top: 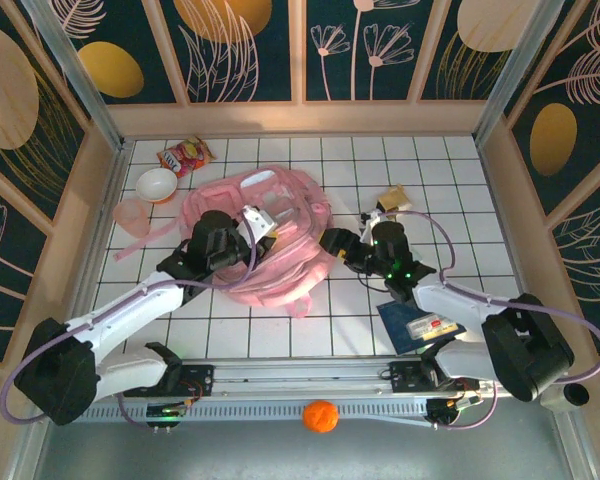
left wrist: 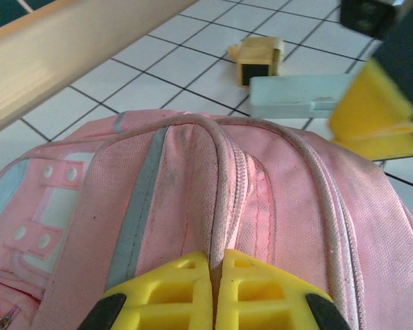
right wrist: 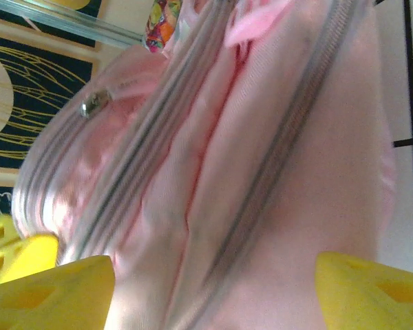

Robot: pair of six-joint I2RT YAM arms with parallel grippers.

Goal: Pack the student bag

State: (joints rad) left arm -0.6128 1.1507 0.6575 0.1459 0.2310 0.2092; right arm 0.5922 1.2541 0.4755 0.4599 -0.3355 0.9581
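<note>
The student bag (top: pixel 280 262) is a large light-pink backpack lying flat in the middle of the tiled table. My left gripper (top: pixel 262 224) rests on its top. In the left wrist view the yellow fingers (left wrist: pixel 186 289) are pressed together, and the left gripper (left wrist: pixel 217 260) is shut on a raised grey-pink piping seam of the student bag (left wrist: pixel 193 199). My right gripper (top: pixel 330 243) is at the bag's right edge. Its yellow fingers (right wrist: pixel 55 289) stand wide apart, and the right gripper (right wrist: pixel 213 292) is open with the pink zippered fabric of the student bag (right wrist: pixel 248 172) between them.
A white bowl (top: pixel 157 184), a pink cup (top: pixel 132 215) and a snack packet (top: pixel 185 155) sit at the back left. A small wooden block (top: pixel 392 198) lies right of the bag. A dark blue booklet (top: pixel 400 322) lies near the right arm, an orange ball (top: pixel 320 415) at the front rail.
</note>
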